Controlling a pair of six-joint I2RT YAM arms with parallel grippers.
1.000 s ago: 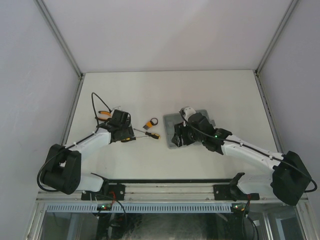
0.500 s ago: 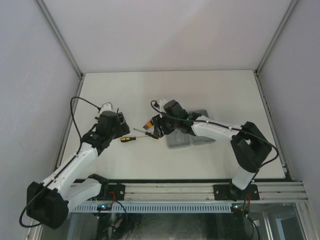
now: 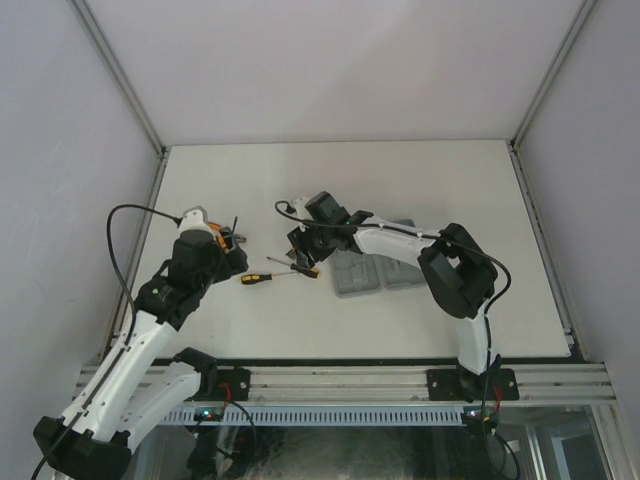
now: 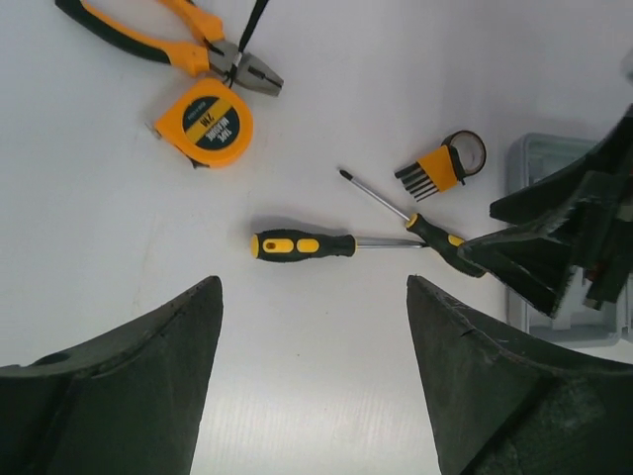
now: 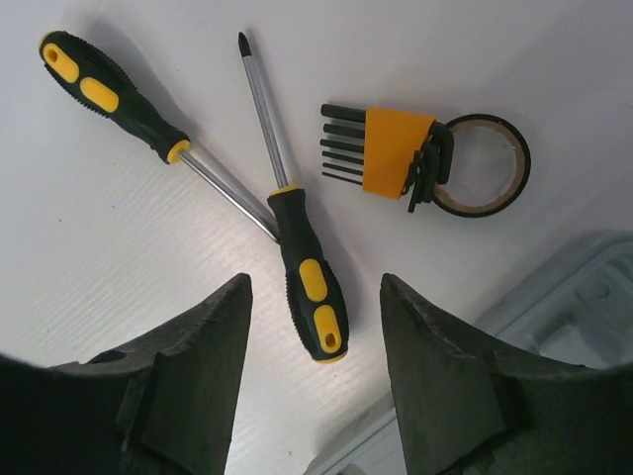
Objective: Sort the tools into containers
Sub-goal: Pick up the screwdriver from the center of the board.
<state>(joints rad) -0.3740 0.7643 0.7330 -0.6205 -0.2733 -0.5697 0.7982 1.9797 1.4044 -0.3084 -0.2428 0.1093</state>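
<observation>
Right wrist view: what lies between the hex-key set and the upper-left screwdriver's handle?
The second screwdriver: its shaft crosses that gap, and nothing else lies there. It shows plainly in the right wrist view.

The screwdrivers [image 4: 302, 244] lie touching, one's shaft meeting the other's handle, which leaves no gap between them. The right gripper [image 5: 312, 282] hangs over that handle, blocking the side toward the grey case [image 4: 542, 158]. Bare table [image 4: 326, 376] stays open nearer the tape measure [image 4: 206, 123], though a thin black cable [image 4: 255, 28] seems to cross the pliers [image 4: 188, 45].
</observation>
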